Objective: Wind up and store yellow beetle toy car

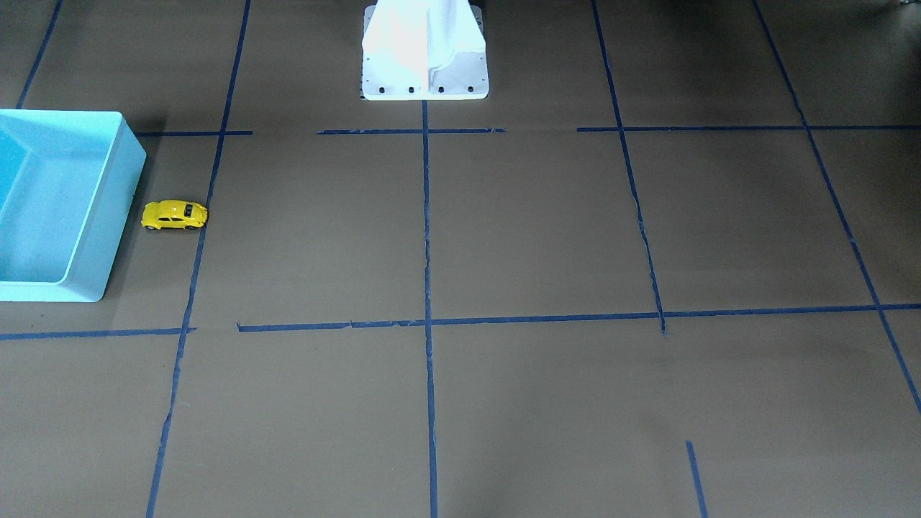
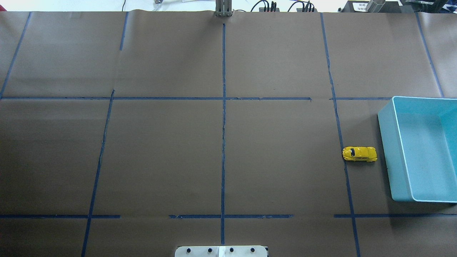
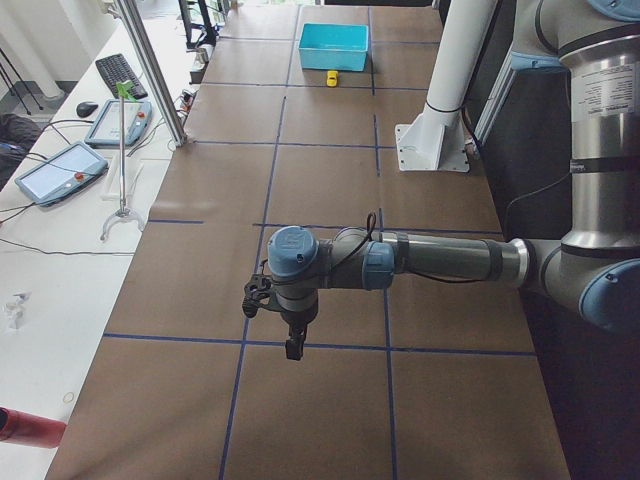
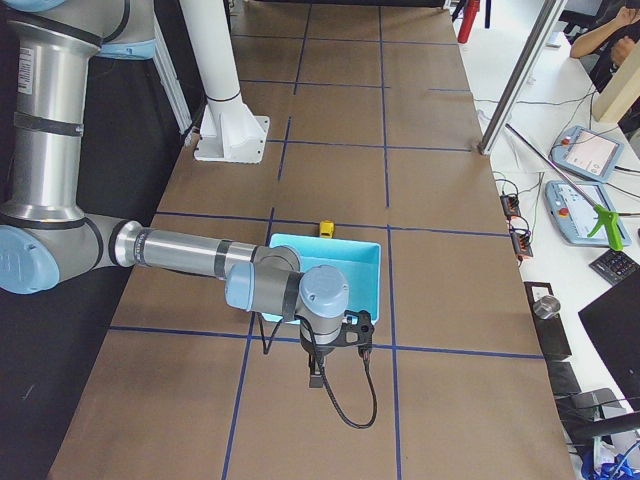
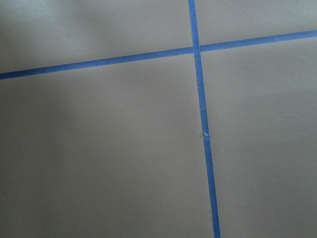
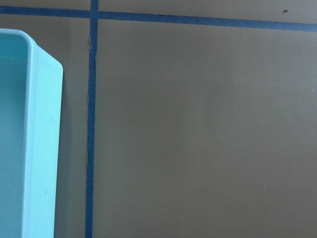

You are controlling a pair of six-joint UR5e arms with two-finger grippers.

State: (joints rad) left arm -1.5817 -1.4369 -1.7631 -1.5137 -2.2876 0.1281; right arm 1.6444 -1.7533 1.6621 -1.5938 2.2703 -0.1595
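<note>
- We see small glossy yellow car (image 1: 175,215), rounded, on worktop (image 1: 532,230) just beside smooth turquoise bin (image 1: 115,208).
- Worktop matte brown w/ blue tape (image 1: 426,216) grid.
- We can't tell if left pincer (image 3: 292,345) or right pincer (image 4: 316,378) is open or closed.

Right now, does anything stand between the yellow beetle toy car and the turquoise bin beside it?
Nothing visible does. The small yellow beetle toy car sits beside the open turquoise plastic bin, apart from its side wall, the gap between them bare.
</note>
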